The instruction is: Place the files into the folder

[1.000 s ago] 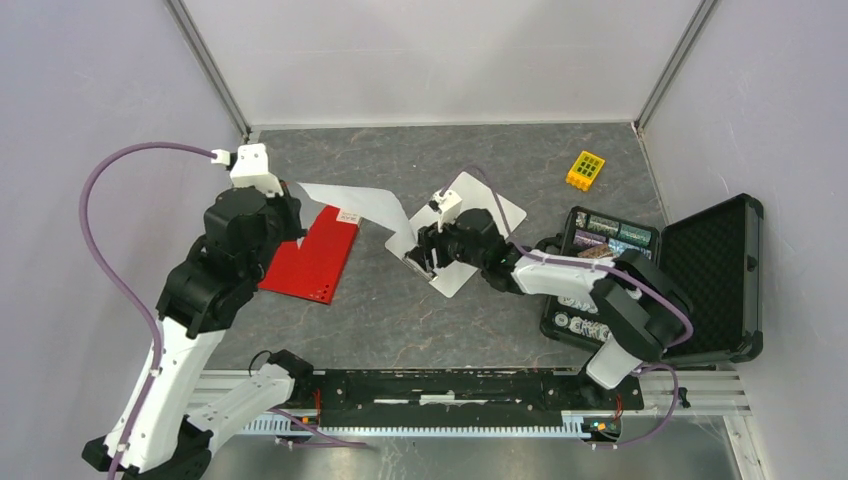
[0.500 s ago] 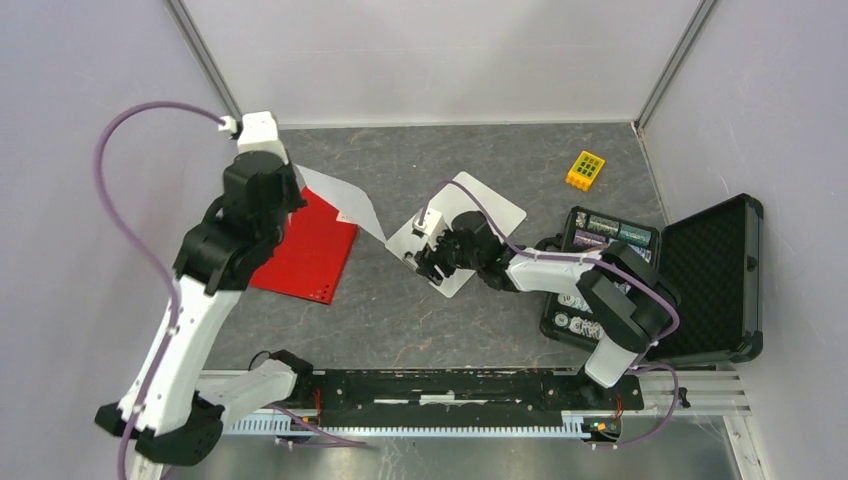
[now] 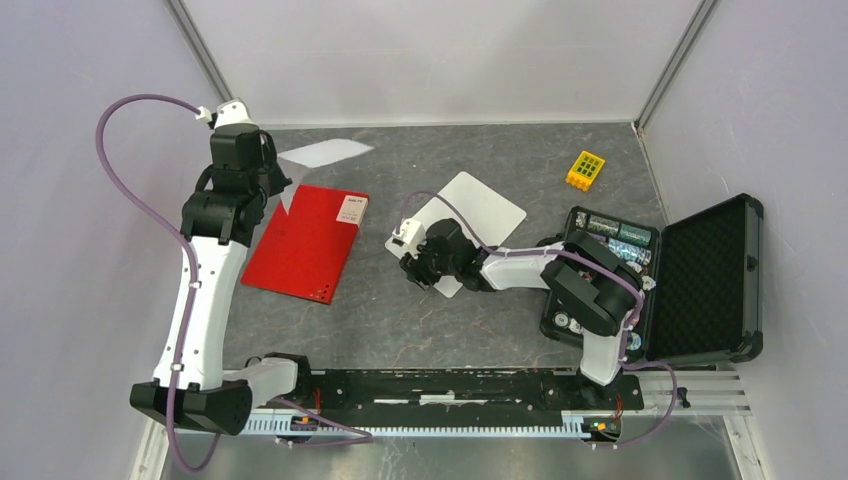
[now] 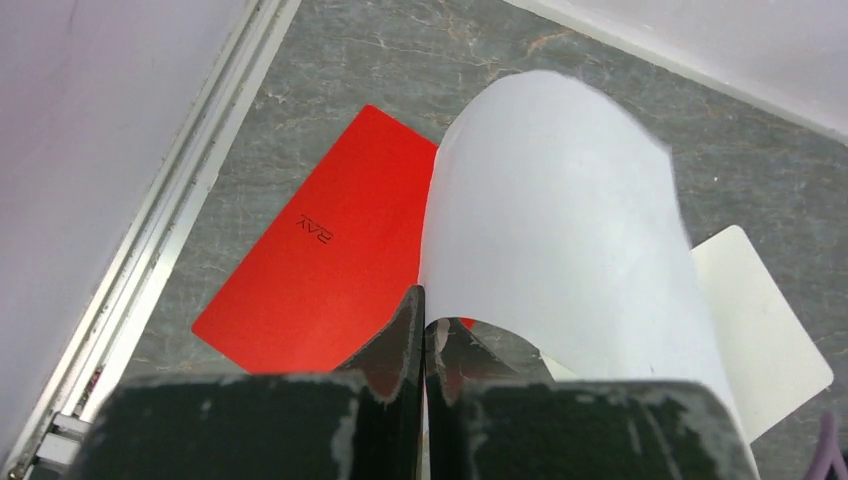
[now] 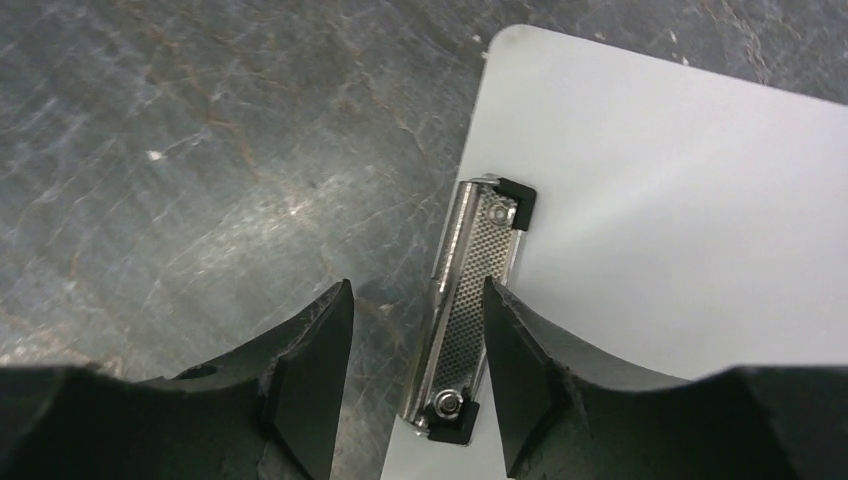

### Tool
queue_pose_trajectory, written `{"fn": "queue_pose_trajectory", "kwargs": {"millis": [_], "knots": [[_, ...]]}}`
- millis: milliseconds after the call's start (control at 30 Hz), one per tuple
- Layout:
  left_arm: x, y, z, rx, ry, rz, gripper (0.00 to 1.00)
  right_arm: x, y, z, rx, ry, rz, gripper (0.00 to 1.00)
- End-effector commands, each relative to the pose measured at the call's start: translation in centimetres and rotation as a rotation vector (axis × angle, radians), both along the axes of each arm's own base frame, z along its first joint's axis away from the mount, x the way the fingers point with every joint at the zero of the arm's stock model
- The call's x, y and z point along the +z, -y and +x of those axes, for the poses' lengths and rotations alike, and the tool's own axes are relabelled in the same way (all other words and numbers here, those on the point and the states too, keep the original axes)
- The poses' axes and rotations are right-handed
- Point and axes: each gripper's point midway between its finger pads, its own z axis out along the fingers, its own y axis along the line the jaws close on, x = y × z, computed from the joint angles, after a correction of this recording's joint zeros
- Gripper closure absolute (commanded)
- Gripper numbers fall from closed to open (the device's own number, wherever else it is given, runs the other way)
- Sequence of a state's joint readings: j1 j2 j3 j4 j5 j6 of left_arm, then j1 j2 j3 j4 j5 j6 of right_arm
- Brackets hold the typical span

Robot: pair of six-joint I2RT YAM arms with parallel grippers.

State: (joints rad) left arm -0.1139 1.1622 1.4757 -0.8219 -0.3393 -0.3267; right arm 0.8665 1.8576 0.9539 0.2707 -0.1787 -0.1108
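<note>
Left tool (image 4: 422, 318): closed, pinching one edge of the files (image 4: 560, 220). The paper is held in the air and curls away from the grip in a broad arch. Only its blank side shows, so whether one sheet or two is held cannot be told. The folder (image 3: 305, 245) lies flat on the surface (image 3: 480, 150) below and just beside the tool, red cover up and apparently shut, with its label (image 3: 353, 208) at the far right corner. Right tool (image 5: 415, 300): open and holding nothing, its jaws standing to either side of the metal clip (image 5: 478, 300) of the white clipboard (image 5: 680, 220). Assessment: the carry is likely near its end, but insertion requires the cover raised first (the free right tool is the likely candidate). Recommended: maintain the pinch, keep the paper's hanging edge off the surface, square it to the folder's long sides, and lower it flat only once the inside is exposed.
</note>
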Motion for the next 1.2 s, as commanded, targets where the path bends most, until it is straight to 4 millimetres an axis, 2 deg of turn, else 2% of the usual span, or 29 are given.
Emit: {"fn": "queue_pose_trajectory", "kwargs": {"millis": [0, 67, 133, 267, 367, 500, 667, 767, 933, 1033, 1167], "knots": [[1.2, -0.8, 0.5, 0.093, 0.072, -0.106, 0.98, -0.3, 0.1, 1.9, -0.134, -0.011, -0.013, 0.45], [0.6, -1.7, 0.7, 0.128, 0.068, -0.100, 0.98, -0.8, 0.3, 1.9, -0.164, -0.026, -0.013, 0.48], [-0.3, -2.3, 1.2, 0.153, 0.056, -0.087, 0.98, -1.0, 0.6, 2.0, -0.210, -0.047, -0.010, 0.56], [-1.6, -2.1, 1.7, 0.142, 0.038, -0.146, 0.98, -0.9, 1.2, 2.4, -0.300, -0.070, 0.002, 0.75], [-1.6, -1.9, 1.8, 0.143, 0.066, -0.169, 0.98, -0.5, 1.0, 2.2, -0.364, -0.090, 0.026, 0.83], [-2.1, -1.2, 1.9, 0.116, 0.057, -0.205, 0.98, -0.4, 0.4, 2.0, -0.481, -0.120, 0.048, 0.87], [-2.7, -0.2, 1.9, 0.070, 0.047, -0.238, 0.98, -0.3, -0.6, 1.8, -0.625, -0.189, 0.160, 0.86], [-3.2, 0.4, 1.8, 0.043, 0.041, -0.255, 0.98, -0.1, -0.2, 2.3, -0.715, -0.174, 0.175, 0.88], [-4.3, 1.3, 1.4, 0.010, 0.033, -0.288, 0.98, 0.0, 0.5, 2.6, -0.845, -0.185, 0.231, 0.98], [-4.8, 1.7, 1.3, -0.009, 0.024, -0.305, 0.98, -0.2, 0.0, 2.3, -0.899, -0.244, 0.296, 1.00], [-4.9, 2.0, 1.0, -0.020, 0.022, -0.314, 0.98, 0.0, -1.6, 2.1, -0.949, -0.301, 0.383, 1.00]]}}
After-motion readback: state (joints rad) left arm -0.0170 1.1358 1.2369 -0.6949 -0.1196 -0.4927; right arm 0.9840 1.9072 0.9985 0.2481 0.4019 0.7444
